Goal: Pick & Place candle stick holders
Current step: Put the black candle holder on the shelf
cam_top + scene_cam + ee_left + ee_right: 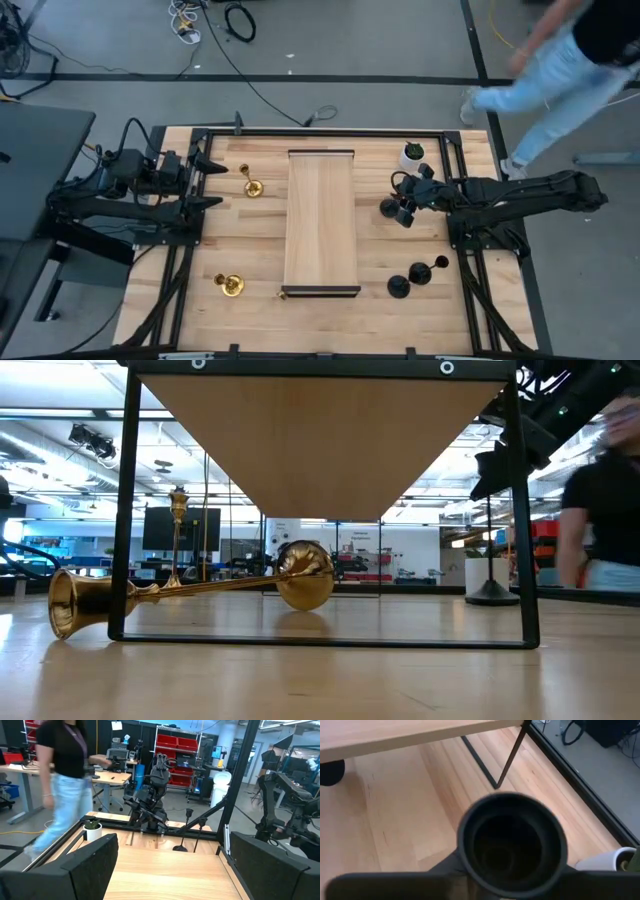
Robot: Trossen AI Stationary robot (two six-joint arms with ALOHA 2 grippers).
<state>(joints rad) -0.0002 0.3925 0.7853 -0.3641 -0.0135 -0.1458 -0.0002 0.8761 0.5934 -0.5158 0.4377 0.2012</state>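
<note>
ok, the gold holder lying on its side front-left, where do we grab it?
Probably the thin stem of the gold holder, mid-length, from the side, under the shelf, with fingers across it. It lies on its side, and its two wide ends hold the stem up off the table.

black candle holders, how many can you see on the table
3. One black holder is at the right gripper, its cup filling the right wrist view. Two more sit near the table's front right. No others are hidden under the wooden shelf.
</note>
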